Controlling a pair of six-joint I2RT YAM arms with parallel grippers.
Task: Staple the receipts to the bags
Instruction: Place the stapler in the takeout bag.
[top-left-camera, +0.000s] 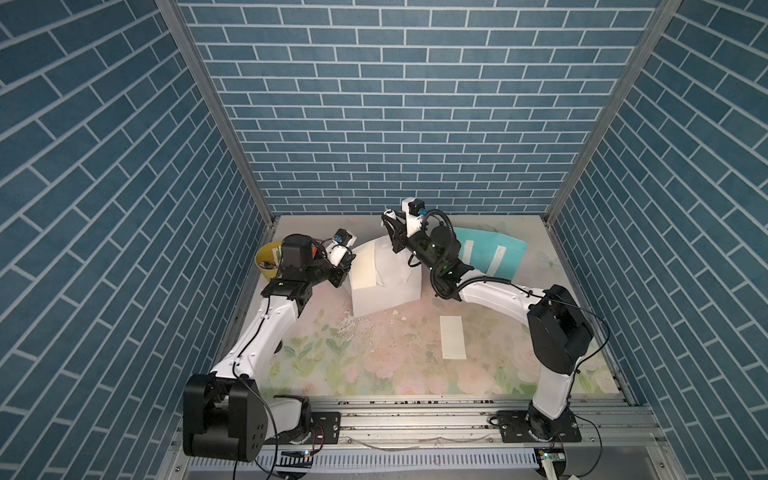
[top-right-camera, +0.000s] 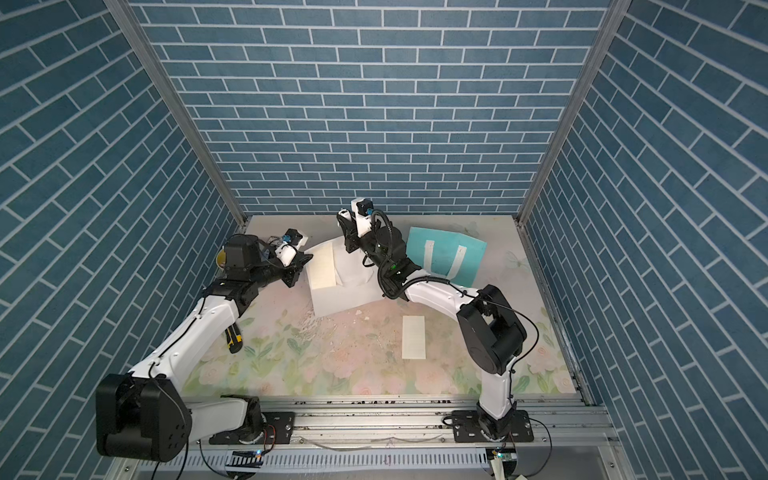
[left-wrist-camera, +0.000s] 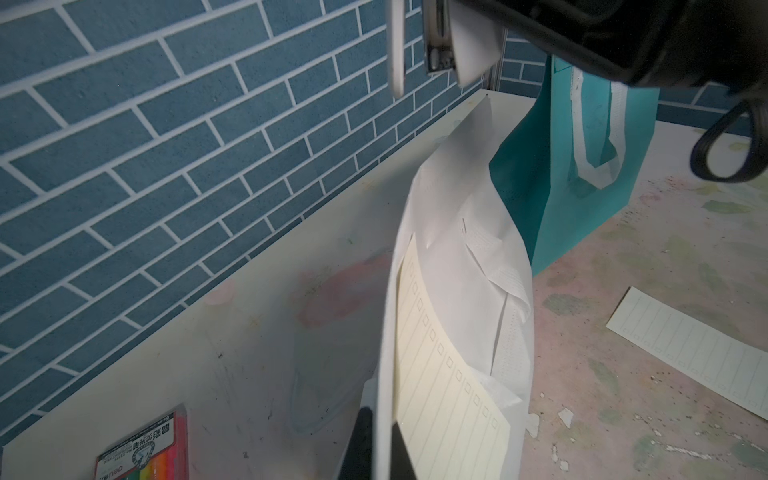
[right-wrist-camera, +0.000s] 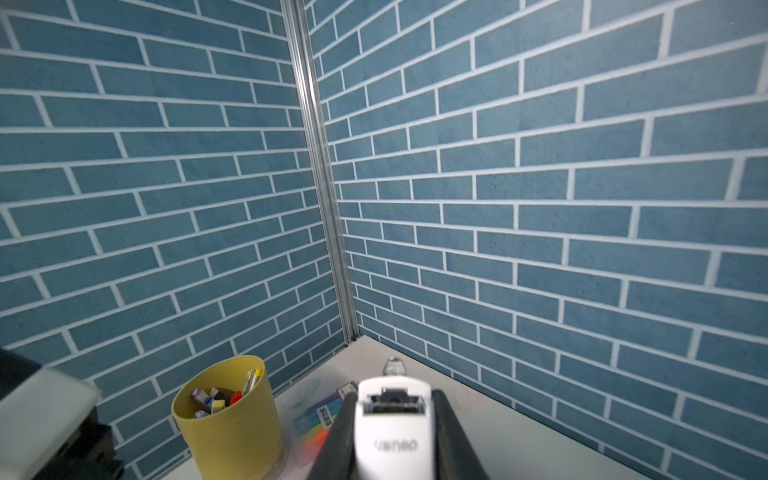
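Spotter: Stapler (right-wrist-camera: 392, 432) sits pinched between the right gripper's (top-left-camera: 392, 232) fingers, up in the air over the far end of the white bag (top-left-camera: 386, 291).

Planner: And the left gripper (left-wrist-camera: 384, 453)?

Spotter: Pressed together on the white bag's left edge, so the bag stands bowed rather than flat on the table (top-left-camera: 374, 365).

Planner: Where does the paper lie from the stapler's mouth?

Spotter: The cream receipt (top-left-camera: 365, 266) rests on the white bag. Its long axis runs from the left gripper's side toward the back wall, and its far short end is below the stapler and a little to the robot's left. The mouth would have to come down onto that end.

Planner: Already fastened?

Spotter: Hard to say. The left wrist view shows a tiny dark mark near the bag's handle that might be a staple.

Planner: The rest?

Spotter: The loose receipt (top-left-camera: 453, 336) lies flat near the right arm. The teal bag (top-left-camera: 505, 253) lies behind that arm, well apart from the left one.
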